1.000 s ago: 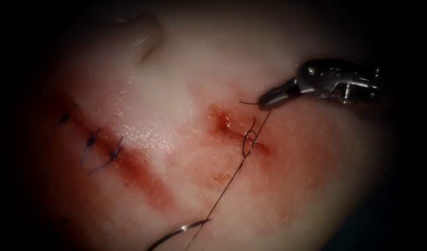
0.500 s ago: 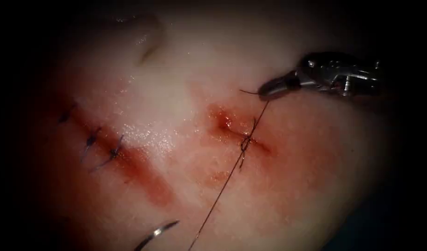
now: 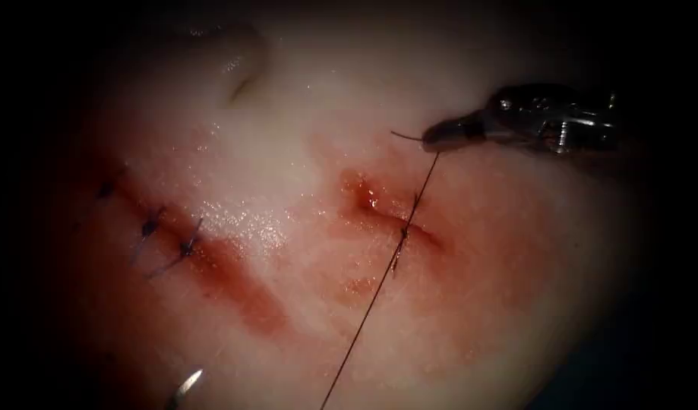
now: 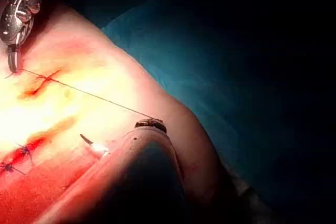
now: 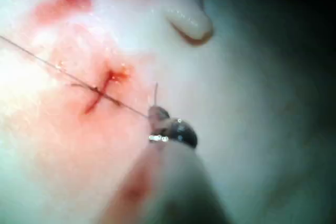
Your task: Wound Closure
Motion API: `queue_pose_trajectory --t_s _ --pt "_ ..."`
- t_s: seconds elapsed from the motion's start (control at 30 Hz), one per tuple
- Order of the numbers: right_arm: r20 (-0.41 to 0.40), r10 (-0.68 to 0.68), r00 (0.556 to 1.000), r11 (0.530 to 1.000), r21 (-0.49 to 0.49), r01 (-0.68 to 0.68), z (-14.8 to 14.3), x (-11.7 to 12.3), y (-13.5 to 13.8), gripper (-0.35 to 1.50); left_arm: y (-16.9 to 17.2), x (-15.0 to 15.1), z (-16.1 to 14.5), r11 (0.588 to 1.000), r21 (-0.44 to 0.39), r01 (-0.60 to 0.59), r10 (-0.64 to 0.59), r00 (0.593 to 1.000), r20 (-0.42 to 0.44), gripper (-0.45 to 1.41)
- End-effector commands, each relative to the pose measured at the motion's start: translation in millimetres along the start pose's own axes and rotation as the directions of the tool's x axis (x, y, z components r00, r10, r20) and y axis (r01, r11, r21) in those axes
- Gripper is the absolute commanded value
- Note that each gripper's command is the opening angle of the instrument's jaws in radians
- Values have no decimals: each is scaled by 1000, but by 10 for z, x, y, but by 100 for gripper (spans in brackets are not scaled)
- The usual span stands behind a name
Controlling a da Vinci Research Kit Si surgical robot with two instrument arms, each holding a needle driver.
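- The right tool (image 3: 440,138) is reaching in from the right of the endoscope view, its shaft lying nearly level and its tip pointing left, above and to the right of the cut (image 3: 390,216).
- Its jaws are pressing together on the thread (image 3: 379,288), with a short tail of thread sticking out to the left of the tip.
- The thread is running taut in a straight line from those jaws down across the cut, through a small knot (image 3: 403,234) sitting on the cut, and on toward the bottom edge.
- A second ago an open loop was lying at the cut; it is now drawn down into the tight knot.
- The needle (image 3: 185,386) is showing as a bright sliver near the bottom edge, left of the cut and free of the tissue (image 3: 288,152); it is sitting lower and further left than a second ago.
- In the left wrist view, the left tool (image 4: 150,125) is holding the far end of the taut thread; how its jaws are standing cannot be told.
- Older stitches (image 3: 170,239) are closing another cut well to the left.
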State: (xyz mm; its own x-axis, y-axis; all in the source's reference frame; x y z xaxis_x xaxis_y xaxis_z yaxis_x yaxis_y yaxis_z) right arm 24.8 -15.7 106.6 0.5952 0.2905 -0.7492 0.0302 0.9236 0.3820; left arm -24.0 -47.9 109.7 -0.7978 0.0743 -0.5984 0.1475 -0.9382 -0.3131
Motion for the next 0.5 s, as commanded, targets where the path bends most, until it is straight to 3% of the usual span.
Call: queue_pose_trajectory --t_s 0.03,0.5 --pt "-6 2 1000 1000 -11 -2 6 2 4 -35 4 -1 10 1000 -3 0 0 1000 0 -45" --pt "2 22 1000 998 -63 -22 -1 -5 8 -35 18 -3 13 1000 1 4 -4 1000 1 -45"
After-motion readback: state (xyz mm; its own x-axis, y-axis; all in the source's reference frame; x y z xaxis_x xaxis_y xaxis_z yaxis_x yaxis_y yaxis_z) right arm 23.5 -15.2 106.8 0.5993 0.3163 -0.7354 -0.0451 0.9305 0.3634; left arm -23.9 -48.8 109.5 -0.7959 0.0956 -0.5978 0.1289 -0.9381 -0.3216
